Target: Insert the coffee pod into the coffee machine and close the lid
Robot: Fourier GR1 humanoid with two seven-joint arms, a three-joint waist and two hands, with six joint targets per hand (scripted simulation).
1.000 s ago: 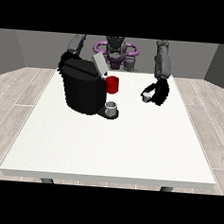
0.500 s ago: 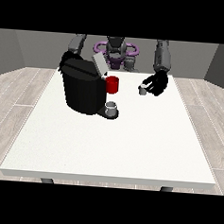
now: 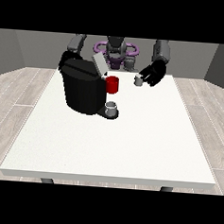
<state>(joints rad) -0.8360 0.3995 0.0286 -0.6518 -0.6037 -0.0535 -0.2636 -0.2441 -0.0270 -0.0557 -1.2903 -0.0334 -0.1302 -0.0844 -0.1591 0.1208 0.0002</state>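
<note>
A black coffee machine (image 3: pixel 82 90) stands on the left half of the white table (image 3: pixel 130 143), its grey lid (image 3: pixel 99 64) tilted up and open. Its front carries a red part (image 3: pixel 113 84), and a small grey cup (image 3: pixel 111 107) rests on its base. The hand at the view's right (image 3: pixel 152 73) is raised over the table's far side with its fingers curled round a small grey coffee pod (image 3: pixel 138 80), which sits to the right of the machine. The hand at the view's left (image 3: pixel 66 59) is behind the machine's top, mostly hidden.
The robot's torso (image 3: pixel 115 52) with a purple ring stands behind the table's far edge. The table's near edge (image 3: pixel 109 179) runs across the lower part of the view. Wooden floor surrounds the table.
The hand at the view's right has lifted with the pod and carried it up and towards the machine's open lid. The machine and the other hand have stayed put.
</note>
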